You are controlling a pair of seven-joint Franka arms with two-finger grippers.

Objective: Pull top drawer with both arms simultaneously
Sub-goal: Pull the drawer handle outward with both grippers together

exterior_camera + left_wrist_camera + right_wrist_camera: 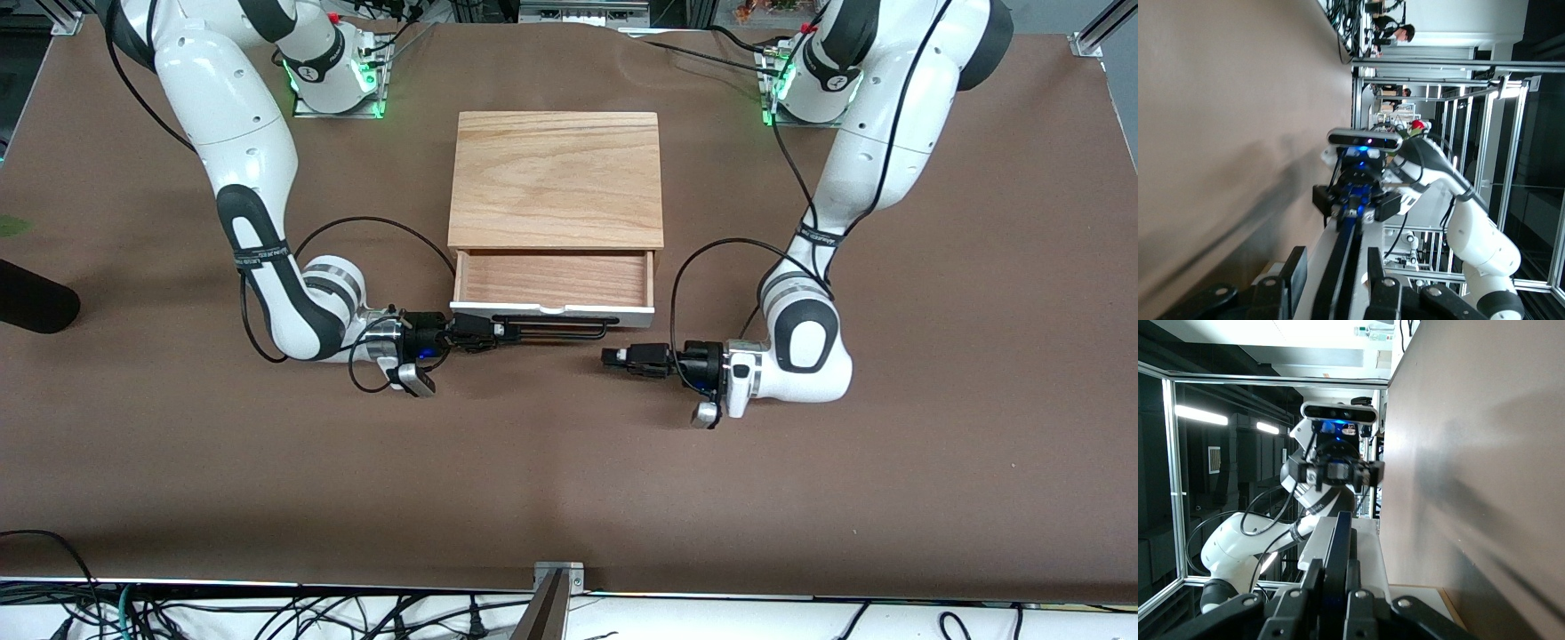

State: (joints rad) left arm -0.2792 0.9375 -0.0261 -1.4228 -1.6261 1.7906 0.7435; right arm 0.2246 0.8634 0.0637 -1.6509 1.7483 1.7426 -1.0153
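We see the top drawer (553, 283) pulled partly out of a low cabinet (556, 178) that stands in the middle of the brown worktop (569, 480), with the drawer's white front panel turned toward the front camera and its light wood bottom visible and bare. The black wire handle (556, 325) runs along the front of the panel. The right pincer (503, 334) is well above the worktop at the end of the handle that is toward the right arm's end of the worktop, and it is clenched on the bar; in the right wrist view the two fingers (1313, 577) press against the dark bar (1336, 553) from both sides. The left pincer (608, 357) is also well above the worktop, near the other end of the handle but apart from it, a little nearer to the front camera than the bar. In the left wrist view its fingers (1295, 270) stand apart, released, with the bar (1338, 263) seen in the gap between them, and the right pincer (1353, 203) shows at the farther end of the bar.
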